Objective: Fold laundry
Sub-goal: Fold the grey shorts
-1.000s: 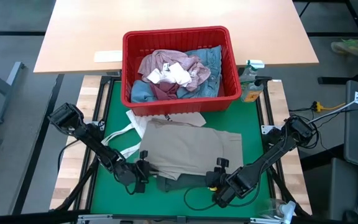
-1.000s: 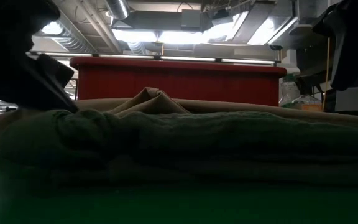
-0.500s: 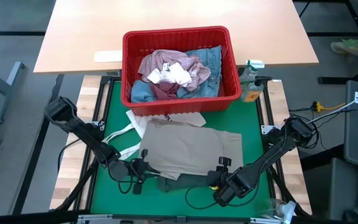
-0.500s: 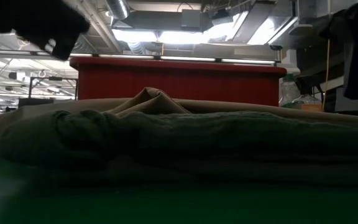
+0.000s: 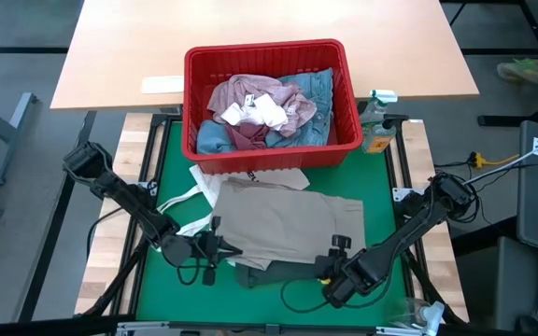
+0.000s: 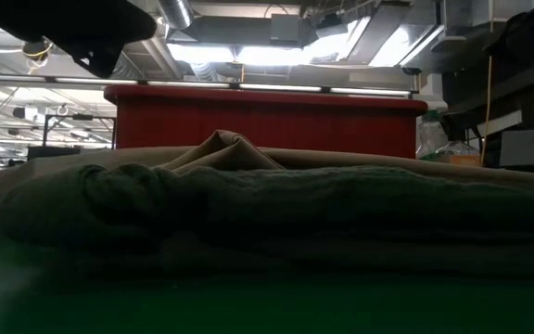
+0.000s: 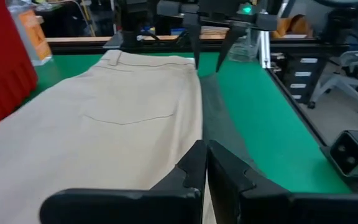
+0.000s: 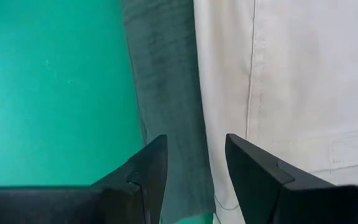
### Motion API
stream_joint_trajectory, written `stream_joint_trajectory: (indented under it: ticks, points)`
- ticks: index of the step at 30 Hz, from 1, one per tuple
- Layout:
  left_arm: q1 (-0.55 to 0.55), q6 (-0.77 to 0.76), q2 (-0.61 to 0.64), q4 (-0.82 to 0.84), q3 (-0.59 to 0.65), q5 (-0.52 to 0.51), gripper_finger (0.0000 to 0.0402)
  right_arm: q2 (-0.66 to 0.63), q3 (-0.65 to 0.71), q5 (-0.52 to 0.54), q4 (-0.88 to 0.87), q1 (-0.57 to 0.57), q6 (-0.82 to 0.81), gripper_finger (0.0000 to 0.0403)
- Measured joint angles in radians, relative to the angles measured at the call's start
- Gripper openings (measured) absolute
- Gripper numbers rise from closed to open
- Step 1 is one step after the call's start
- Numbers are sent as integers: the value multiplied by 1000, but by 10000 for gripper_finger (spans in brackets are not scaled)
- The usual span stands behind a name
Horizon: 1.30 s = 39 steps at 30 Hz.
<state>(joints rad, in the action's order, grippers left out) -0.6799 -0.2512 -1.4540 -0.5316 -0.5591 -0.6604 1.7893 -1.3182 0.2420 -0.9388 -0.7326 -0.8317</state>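
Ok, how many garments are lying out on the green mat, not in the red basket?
2: flat beige trousers mid-mat, and a dark green top beneath, showing at their near edge. More could hide underneath.

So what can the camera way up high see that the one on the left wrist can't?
Only the high view shows the pink top, jeans and white socks inside the red basket, plus the tote bag. Both views show the left gripper shut, above the trousers' edge. Both show the beige trousers, the green top beneath them, and the open right gripper.
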Motion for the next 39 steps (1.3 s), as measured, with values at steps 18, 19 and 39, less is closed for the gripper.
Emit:
stream_joint_trajectory:
  ticks: [18,19,39]
  points:
    - [-70,39,0,265,0,0,172,0,0,0,9,0,0,163]
    - [-84,19,0,319,0,0,179,0,0,0,12,0,0,163]
    - [-131,-166,-103,534,0,0,206,1,0,11,32,0,0,163]
